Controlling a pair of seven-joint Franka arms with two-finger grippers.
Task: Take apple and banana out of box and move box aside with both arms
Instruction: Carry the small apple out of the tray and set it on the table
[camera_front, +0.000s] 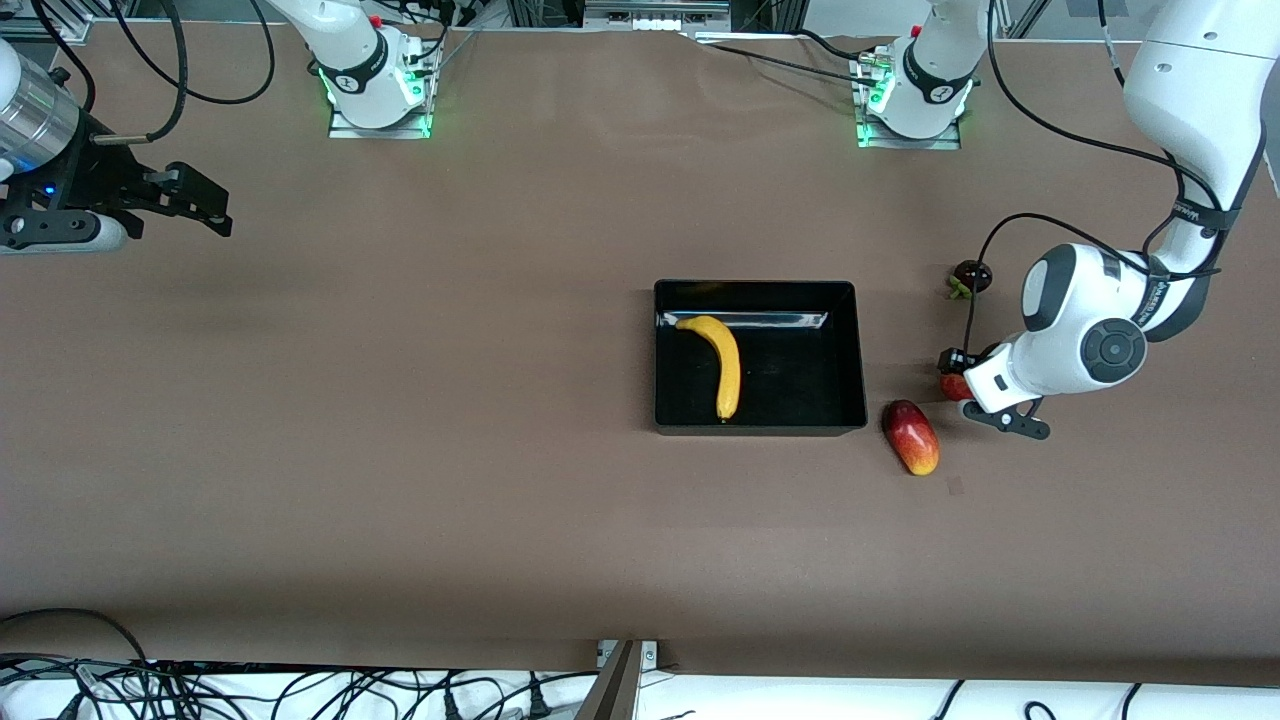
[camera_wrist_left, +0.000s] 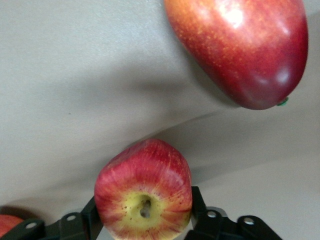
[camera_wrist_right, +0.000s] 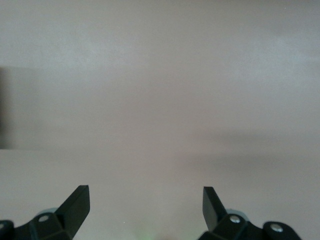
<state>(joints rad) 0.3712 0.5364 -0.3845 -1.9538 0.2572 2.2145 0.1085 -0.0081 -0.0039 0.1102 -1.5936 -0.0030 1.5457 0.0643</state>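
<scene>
Your left gripper (camera_wrist_left: 144, 222) is squeezing the red apple (camera_wrist_left: 144, 192), one finger on each side, low by the table (camera_front: 400, 450) beside the mango (camera_front: 911, 437) at the left arm's end. The banana (camera_front: 722, 366) lies in the black tray (camera_front: 858, 350). Your right gripper (camera_wrist_right: 146, 206) waits with its fingers wide apart over the table's right-arm end.

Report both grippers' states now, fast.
Left gripper: shut on the apple, beside the mango-like fruit.
Right gripper: open, holding nothing, waiting over the table at the right arm's end.
</scene>
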